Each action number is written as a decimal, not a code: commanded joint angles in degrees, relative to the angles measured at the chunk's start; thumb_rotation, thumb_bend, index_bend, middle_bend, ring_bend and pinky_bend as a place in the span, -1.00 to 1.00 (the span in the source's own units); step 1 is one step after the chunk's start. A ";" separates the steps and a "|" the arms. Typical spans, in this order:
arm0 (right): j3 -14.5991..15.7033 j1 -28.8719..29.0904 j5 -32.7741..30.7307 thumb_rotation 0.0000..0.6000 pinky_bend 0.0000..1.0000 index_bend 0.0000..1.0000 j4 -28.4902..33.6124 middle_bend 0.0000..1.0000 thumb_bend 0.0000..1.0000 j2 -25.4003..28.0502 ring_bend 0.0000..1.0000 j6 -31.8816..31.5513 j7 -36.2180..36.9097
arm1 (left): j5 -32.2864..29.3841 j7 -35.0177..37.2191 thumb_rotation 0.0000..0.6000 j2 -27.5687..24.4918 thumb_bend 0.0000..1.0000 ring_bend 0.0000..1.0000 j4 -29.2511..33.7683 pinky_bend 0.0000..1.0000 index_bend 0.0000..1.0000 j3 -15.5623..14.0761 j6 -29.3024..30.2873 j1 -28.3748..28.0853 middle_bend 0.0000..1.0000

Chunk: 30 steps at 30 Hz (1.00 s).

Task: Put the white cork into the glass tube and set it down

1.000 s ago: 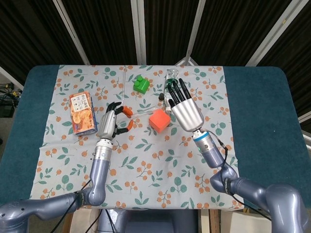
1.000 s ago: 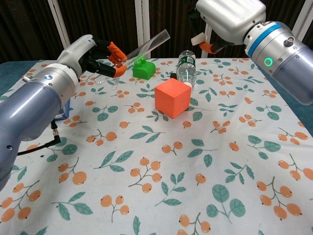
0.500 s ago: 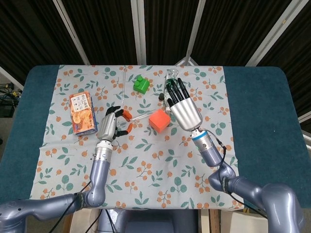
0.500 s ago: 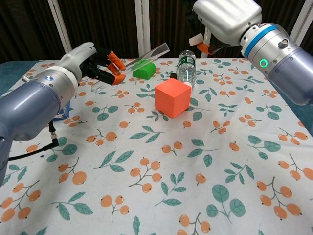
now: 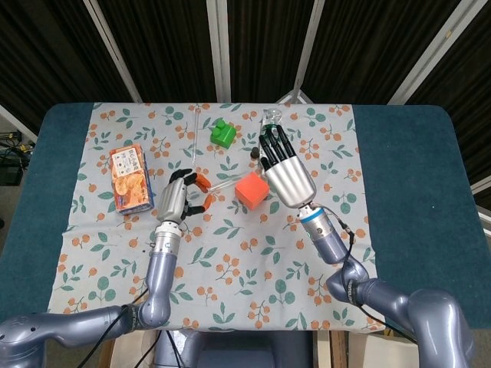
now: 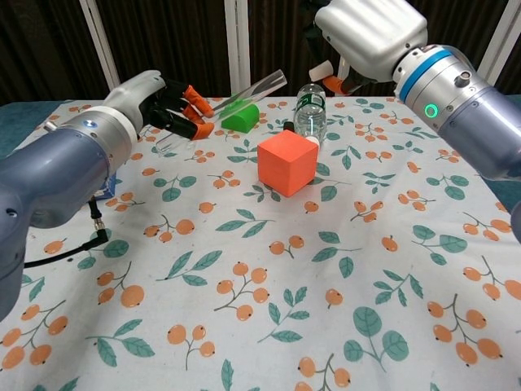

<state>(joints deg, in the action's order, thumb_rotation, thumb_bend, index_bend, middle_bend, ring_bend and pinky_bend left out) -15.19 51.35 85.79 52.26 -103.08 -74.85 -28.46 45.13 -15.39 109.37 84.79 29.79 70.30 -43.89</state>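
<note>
My left hand (image 5: 182, 198) (image 6: 167, 106) holds the clear glass tube (image 6: 236, 98) in its orange-tipped fingers. The tube slants up to the right, its open end (image 6: 277, 79) raised above the cloth. In the head view the tube (image 5: 222, 182) reaches toward the orange cube. My right hand (image 5: 285, 165) (image 6: 362, 37) hovers above the far middle of the table and pinches the small white cork (image 6: 323, 68) under its fingers. The cork sits a little right of and level with the tube's open end, apart from it. The head view hides the cork under the hand.
An orange cube (image 6: 287, 162) stands mid-table, below the gap between tube and cork. Behind it are a clear plastic bottle (image 6: 310, 110) and a green block (image 6: 241, 119). An orange snack box (image 5: 129, 178) lies at the left. A second thin tube (image 5: 199, 123) lies at the far edge.
My right hand with the cork has drifted left toward the tube's open end. My left hand has shifted slightly right and turned the tube, lowering it a little.
</note>
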 commanded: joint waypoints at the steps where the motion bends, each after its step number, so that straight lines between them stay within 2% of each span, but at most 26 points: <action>1: 0.04 0.03 -0.01 1.00 -1.00 0.19 -0.11 -0.59 -0.18 -0.01 -0.83 0.03 0.06 | -0.26 -0.35 1.00 0.09 0.67 -0.73 0.21 -0.96 0.10 0.02 0.25 -0.18 0.00; 30: 0.64 -0.12 -0.17 1.00 -1.00 0.19 0.42 -0.59 -0.17 -0.76 -0.83 -0.26 0.89 | -1.41 -0.85 1.00 2.46 0.67 -0.72 -2.01 -0.95 0.09 0.35 0.54 -2.30 0.00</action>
<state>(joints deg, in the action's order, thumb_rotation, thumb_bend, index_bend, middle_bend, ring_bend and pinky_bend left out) -14.55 51.24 85.62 52.68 -103.84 -75.12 -27.57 43.72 -16.25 111.83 82.78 30.14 70.84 -46.20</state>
